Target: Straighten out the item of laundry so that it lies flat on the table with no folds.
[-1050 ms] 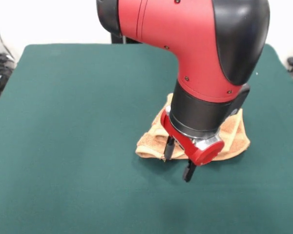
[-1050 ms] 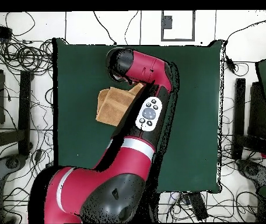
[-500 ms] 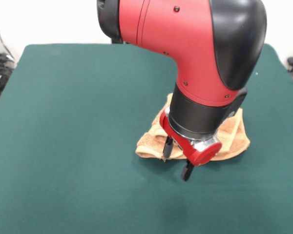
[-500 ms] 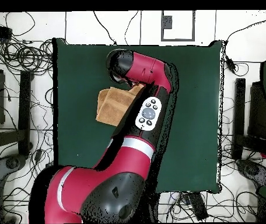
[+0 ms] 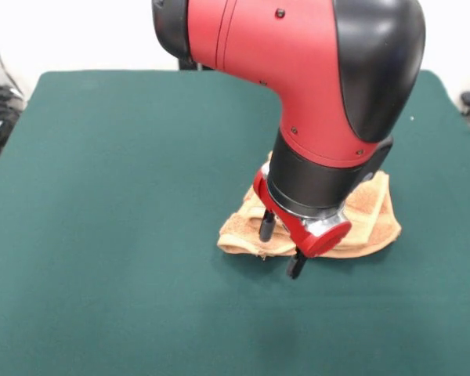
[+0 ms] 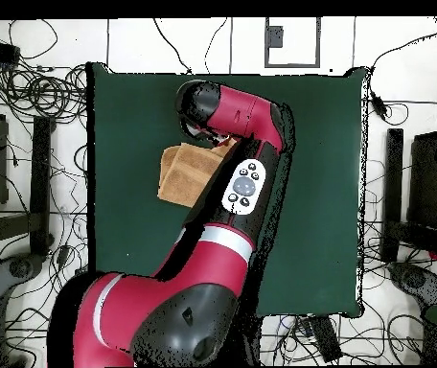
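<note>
The item of laundry [image 5: 374, 216] is an orange-tan towel, bunched and folded in a heap on the green table [image 5: 117, 196], right of centre. My gripper [image 5: 281, 247] hangs over the heap's near edge, open. One finger [image 5: 266, 227] is over the cloth and the other [image 5: 295, 268] is just in front of the edge, above the table cover. Nothing is clamped between them. The wrist hides the middle of the towel. In the overhead view the towel [image 6: 178, 172] shows as a folded stack left of the arm, which hides the gripper.
Green cover stretches wide to the left and front of the towel in the front view. Off the table, cables [image 6: 40, 96] and dark stands [image 6: 400, 192] line both sides in the overhead view.
The gripper has shifted slightly back over the towel's near edge, its fingers still apart. The towel has not moved.
</note>
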Controlling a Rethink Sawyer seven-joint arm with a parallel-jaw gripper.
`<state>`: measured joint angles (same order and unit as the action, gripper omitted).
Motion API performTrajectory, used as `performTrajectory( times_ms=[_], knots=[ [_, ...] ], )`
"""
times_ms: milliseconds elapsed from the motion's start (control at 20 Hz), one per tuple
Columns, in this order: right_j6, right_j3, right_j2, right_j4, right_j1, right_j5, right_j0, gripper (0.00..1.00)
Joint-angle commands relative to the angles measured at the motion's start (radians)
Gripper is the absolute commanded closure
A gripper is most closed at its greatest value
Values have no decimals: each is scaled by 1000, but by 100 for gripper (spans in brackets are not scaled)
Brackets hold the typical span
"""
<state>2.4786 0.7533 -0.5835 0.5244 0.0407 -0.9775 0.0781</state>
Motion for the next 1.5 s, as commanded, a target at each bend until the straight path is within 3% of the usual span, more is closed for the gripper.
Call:
performTrajectory(
  times_ms=[50,1500],
  knots=[
    [267,16,34,9,-2,-117,3,0],
    [276,12,24,-4,35,-79,9,0]
  ],
)
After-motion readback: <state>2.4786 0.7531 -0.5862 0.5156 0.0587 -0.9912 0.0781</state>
